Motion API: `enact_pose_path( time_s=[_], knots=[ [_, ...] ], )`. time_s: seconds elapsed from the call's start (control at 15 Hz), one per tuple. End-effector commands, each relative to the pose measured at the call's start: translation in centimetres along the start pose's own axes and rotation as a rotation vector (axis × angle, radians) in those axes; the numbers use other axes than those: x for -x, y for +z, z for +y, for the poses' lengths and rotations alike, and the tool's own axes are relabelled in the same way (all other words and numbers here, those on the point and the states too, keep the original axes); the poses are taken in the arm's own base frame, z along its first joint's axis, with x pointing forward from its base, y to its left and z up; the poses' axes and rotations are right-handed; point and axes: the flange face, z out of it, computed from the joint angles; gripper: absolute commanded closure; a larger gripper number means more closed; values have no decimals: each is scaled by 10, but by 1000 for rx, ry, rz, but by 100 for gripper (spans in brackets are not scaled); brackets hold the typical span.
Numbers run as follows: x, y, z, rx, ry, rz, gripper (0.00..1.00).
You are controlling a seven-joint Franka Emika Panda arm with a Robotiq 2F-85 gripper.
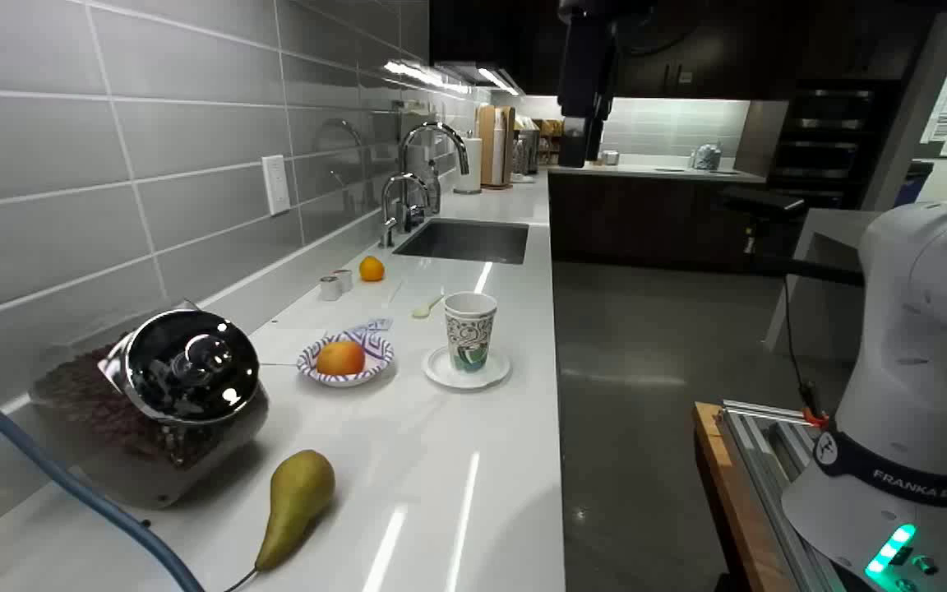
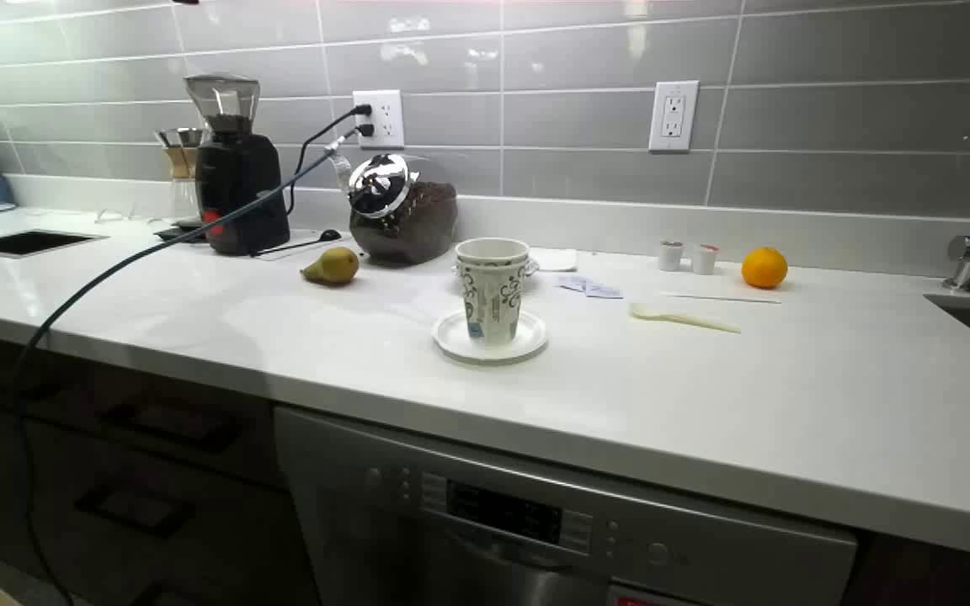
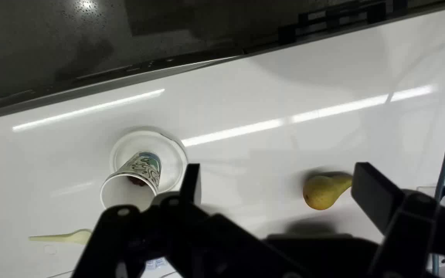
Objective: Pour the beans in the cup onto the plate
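At the top of an exterior view, gripper (image 1: 582, 148): hanging above and right of the cup (image 1: 470, 325), well apart.
Plate (image 2: 450, 336), mid-frame in an exterior view: cup upright on it.
Fingers (image 3: 376, 195), wrist view: spread wide; cup left of both, dark beans (image 3: 136, 180) inside.

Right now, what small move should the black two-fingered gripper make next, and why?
The gripper should probably shift sideways toward the patterned white paper cup: the open jaws hold nothing, and dark brown beans show inside the cup, upright on the round white saucer.
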Motion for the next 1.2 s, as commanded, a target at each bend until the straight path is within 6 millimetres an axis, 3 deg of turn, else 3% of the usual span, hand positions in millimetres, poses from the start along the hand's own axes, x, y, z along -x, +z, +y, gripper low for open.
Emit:
enact_pose_path(
  time_s=[0.0,0.4,0.53,0.6,0.93,1.13],
  knots=[
    [0,0,0,0,0,-1,0],
    [0,0,0,0,0,-1,0],
    [-5,-2,9,-50,-55,-17,0],
    [-6,-4,18,-59,-80,-11,0],
    [-22,-14,102,-108,-266,-88,0],
    [-37,-3,131,-101,-355,-149,0]
  ],
)
